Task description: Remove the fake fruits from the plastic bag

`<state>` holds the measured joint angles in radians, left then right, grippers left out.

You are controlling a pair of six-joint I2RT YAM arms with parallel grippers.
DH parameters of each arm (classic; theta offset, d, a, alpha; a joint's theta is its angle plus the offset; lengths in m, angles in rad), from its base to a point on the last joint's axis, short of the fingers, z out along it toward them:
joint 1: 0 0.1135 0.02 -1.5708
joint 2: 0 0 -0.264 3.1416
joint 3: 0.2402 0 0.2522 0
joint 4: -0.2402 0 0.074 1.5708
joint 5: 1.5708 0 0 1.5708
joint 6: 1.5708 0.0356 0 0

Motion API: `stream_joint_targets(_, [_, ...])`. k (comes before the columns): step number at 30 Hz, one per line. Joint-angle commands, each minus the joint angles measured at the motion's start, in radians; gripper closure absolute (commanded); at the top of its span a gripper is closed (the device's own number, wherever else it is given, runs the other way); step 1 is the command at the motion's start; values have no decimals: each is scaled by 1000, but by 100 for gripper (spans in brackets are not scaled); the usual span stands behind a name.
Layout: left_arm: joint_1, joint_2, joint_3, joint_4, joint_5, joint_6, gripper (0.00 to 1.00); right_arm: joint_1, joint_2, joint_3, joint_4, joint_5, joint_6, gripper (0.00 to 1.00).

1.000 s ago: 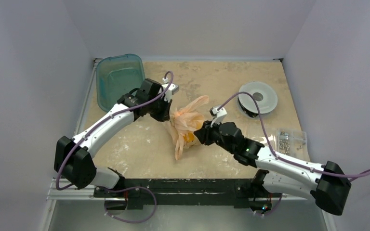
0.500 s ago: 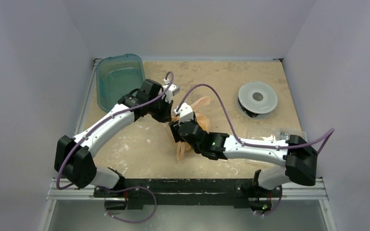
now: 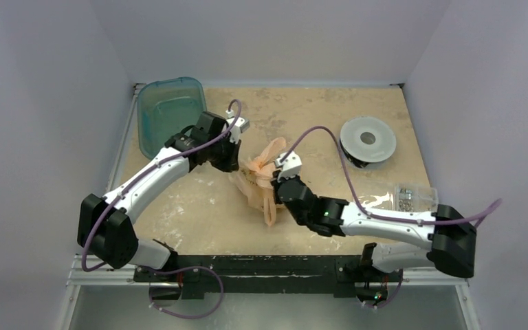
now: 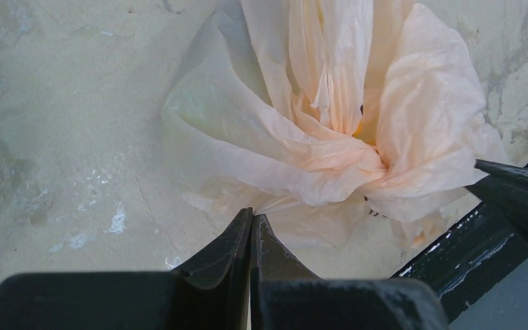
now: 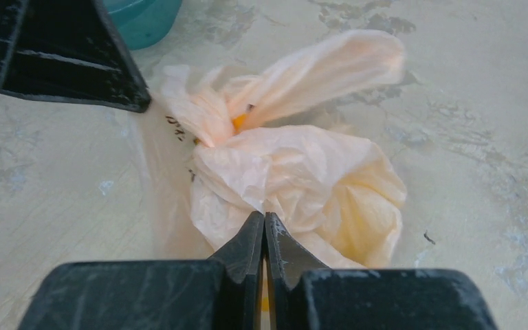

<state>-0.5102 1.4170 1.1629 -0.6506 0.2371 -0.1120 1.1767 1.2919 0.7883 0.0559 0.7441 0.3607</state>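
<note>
Pinching the plastic bag (image 4: 302, 158) from both sides, I held it bunched on the tabletop (image 3: 199, 206) between my two arms. My left gripper (image 4: 252, 218) was pressed together on the thin film at the bag's edge. My right gripper (image 5: 264, 218) was closed on a crumpled fold on the opposite side. The bag lay twisted, one loop handle (image 5: 330, 69) splayed outward. Of the fake fruits (image 5: 240, 122) I saw only an orange-yellow glimpse between the folds, inside the bag. A teal tub (image 3: 168, 110) stood at the far left corner.
</note>
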Motion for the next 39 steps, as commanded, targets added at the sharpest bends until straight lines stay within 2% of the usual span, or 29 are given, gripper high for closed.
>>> stream_joint_targets(1, [41,-54,-4,15,-96,-21,100,-117,-210,-167,101,-158,101,100])
stream_joint_targets(3, [42,-67,-11,22,-106,-27,100,-203,-320,-267,182,-349,118,100])
stream_joint_targets(5, [42,-76,-11,23,-104,-34,100,-227,-394,-317,210,-475,112,100])
stream_joint_targets(9, [42,-90,-7,45,-21,-36,100,-227,-404,-283,143,-548,89,100])
stream_joint_targets(12, [37,-107,-20,67,47,-24,100,-227,-370,-214,66,-518,36,100])
stream_joint_targets(17, [17,-95,-16,55,55,-10,100,-226,-222,-47,-32,-497,-76,57])
stream_joint_targets(18, [15,-89,-14,52,60,-7,100,-225,-188,-14,-43,-483,-81,52])
stream_joint_targets(19, [11,-87,-14,53,66,-5,100,-222,-159,15,-50,-463,-82,43])
stream_joint_targets(23, [6,-82,-15,62,98,-5,100,-171,-22,119,-54,-389,-97,25])
stream_joint_targets(25, [6,-83,-18,67,110,-5,100,-113,49,169,-86,-288,-114,23])
stream_joint_targets(28, [6,-87,-22,75,102,-8,100,-53,159,256,-177,-38,-79,26])
stream_joint_targets(30, [6,-89,-23,72,76,-14,100,-51,189,271,-215,30,-33,37])
stream_joint_targets(32, [7,-90,-23,64,34,-19,100,-50,183,248,-207,83,-5,53])
stream_joint_targets(36, [6,-99,-29,65,-29,-20,100,-53,79,138,-105,97,-21,96])
stream_joint_targets(37, [6,-108,-34,68,-49,-24,100,-56,38,99,-68,73,-36,100])
stream_joint_targets(39, [7,-119,-43,73,-87,-23,100,-91,-66,6,30,-34,-46,100])
